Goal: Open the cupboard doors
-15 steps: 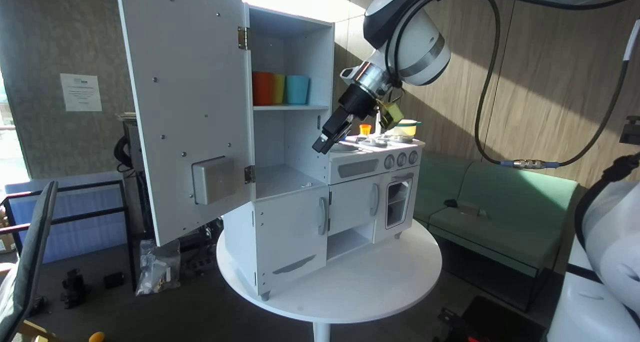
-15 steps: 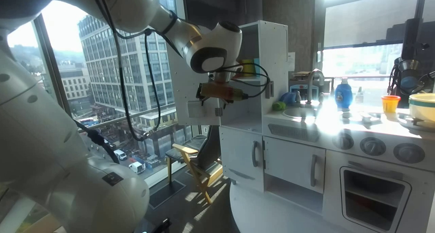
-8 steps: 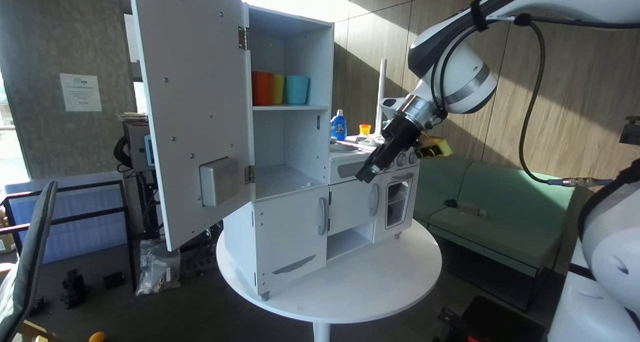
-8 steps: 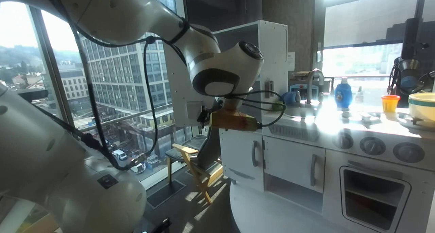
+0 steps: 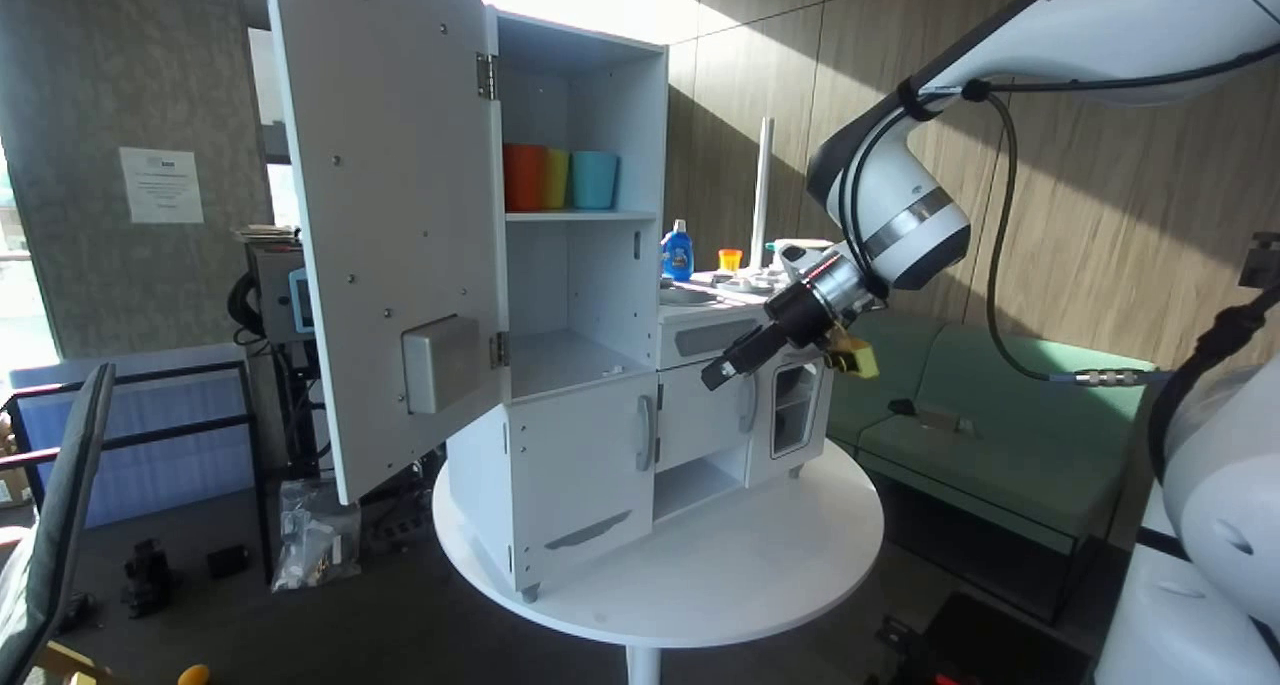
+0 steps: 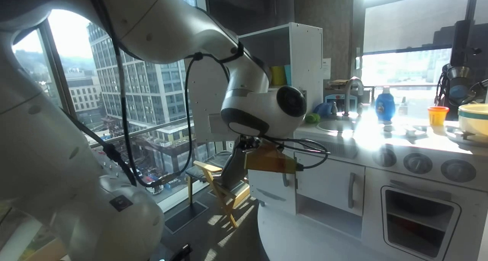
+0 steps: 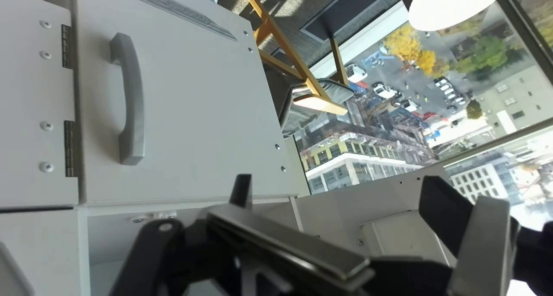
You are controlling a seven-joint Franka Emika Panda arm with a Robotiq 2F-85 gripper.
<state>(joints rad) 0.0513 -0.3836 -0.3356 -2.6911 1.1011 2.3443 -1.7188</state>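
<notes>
Claw (image 5: 716, 372) wide, its fingers (image 7: 481, 244) well apart in the wrist view. It hangs slanting down in front of the cupboard (image 5: 640, 115), apart from the handle (image 7: 134, 101) of the lower door (image 7: 198, 114).

Upper door (image 5: 390, 165) open, swung out on two hinges (image 5: 487, 75) at the cupboard's edge; inner face on show in an exterior view, pale box (image 5: 440, 363) low on it. Lower door, under the opening, closed. Middle door (image 6: 324, 181) next to that, then oven door (image 6: 415, 219), both closed. In an exterior view the claw's tips overlap the middle door; how near its surface, cannot tell.

Inside the opening: orange cup (image 5: 523, 177), yellow cup (image 5: 557, 178) and blue cup (image 5: 594, 180) in a row on the shelf (image 5: 600, 216). Small pale fitting (image 5: 613, 370) on the compartment floor below.

Beside the cupboard, counter (image 6: 411, 144) bright with glare. On it: sink (image 6: 328, 130), tap (image 6: 347, 99), blue bottle (image 6: 385, 106), small cup (image 6: 438, 117), bowl (image 6: 476, 122) cut by the view's edge. Green item (image 6: 312, 118) by the sink too indistinct to name.

Cupboard and counter stand on a round white table (image 5: 740, 585). Green sofa (image 5: 1040, 405) beyond it; printed sheet (image 5: 161, 185) on the far wall. Wooden chair (image 6: 234, 169) near the window, buildings (image 6: 152, 78) and vehicles (image 7: 382, 90) outside.
</notes>
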